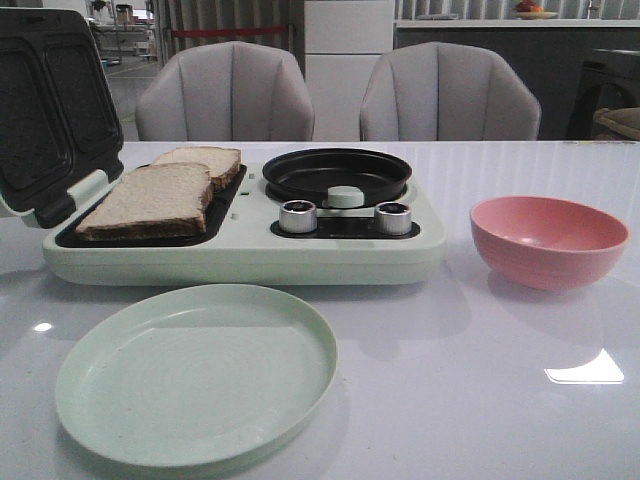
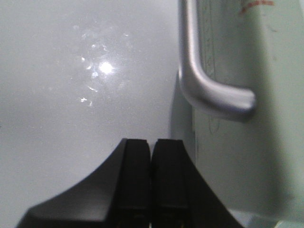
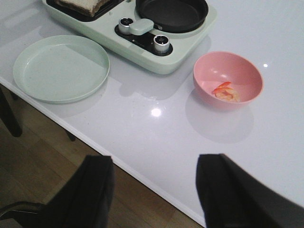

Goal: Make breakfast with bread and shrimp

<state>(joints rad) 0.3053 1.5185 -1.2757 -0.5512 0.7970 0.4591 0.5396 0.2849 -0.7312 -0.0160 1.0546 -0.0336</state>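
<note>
- The bread (image 1: 150, 198): two square slices, pale and porous with dark brown crust, lie overlapping in the black griddle tray at the left of the breakfast maker (image 1: 245, 250), left of centre in the front view. The nearer slice partly covers the farther one.
- The shrimp (image 3: 226, 91) sit inside the pink bowl (image 3: 247, 71), right of centre in the right wrist view: small curled orange-pink and white pieces on the bowl's floor. How many there are is hard to count. In the front view the bowl's wall hides them.
- The bowl is smooth, round and matte, standing on the tabletop (image 1: 480, 380) just right of the breakfast maker, apart from it.
- The breakfast maker is pale green, with rounded corners. Its dark waffle-patterned lid (image 1: 45, 110) stands open at the upper left of the front view.
- A round black pan (image 1: 336, 172) sits in its right half and holds nothing; a pale green knob (image 1: 345, 197) and two metal dials (image 1: 297, 216) lie before it.
- A shallow pale green plate (image 1: 195, 375), round and bare, lies at the lower left of the front view.
- The tabletop is glossy white with light reflections.
- The left hand (image 2: 151, 180) is clenched, its black fingers pressed together on nothing, beside a pale green wall bearing a brushed-metal handle (image 2: 209, 90).
- The right hand (image 3: 154, 190) is released, its fingers spread wide above the tabletop's near edge.
</note>
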